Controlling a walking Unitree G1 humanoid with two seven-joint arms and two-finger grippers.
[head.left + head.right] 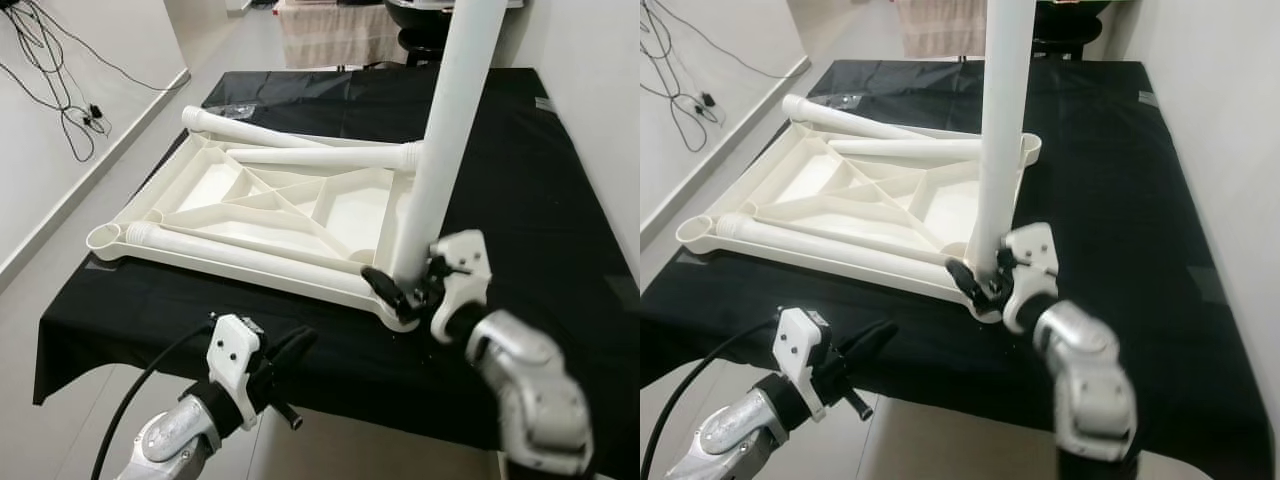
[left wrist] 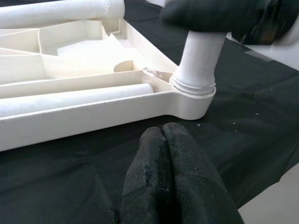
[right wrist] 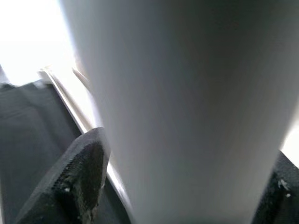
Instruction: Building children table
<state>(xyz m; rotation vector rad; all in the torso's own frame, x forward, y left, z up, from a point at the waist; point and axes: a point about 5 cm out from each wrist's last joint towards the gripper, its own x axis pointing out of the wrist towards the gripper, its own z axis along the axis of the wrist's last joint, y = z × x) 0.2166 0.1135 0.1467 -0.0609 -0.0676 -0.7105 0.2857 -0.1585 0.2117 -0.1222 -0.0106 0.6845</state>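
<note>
A cream plastic tabletop (image 1: 210, 180) lies upside down on a black-covered table (image 1: 540, 200). One white leg (image 1: 450, 120) stands upright in the near right corner socket (image 2: 194, 100). My right gripper (image 1: 400, 285) is shut on the base of this leg, its fingers (image 3: 79, 177) on either side. Three more legs lie across the tabletop: one along the near edge (image 1: 240, 255), one in the middle (image 1: 330, 157), one at the back (image 1: 240, 127). My left gripper (image 1: 290, 350) is shut on nothing, hovering at the table's front edge, its fingertips (image 2: 163, 154) pointing at the socket.
Black cables (image 1: 60, 100) trail along the wall and floor at the left. The near left corner socket (image 1: 103, 238) of the tabletop is open. Bare black cloth lies right of the tabletop. A cloth-draped piece of furniture (image 1: 335, 30) stands beyond the table.
</note>
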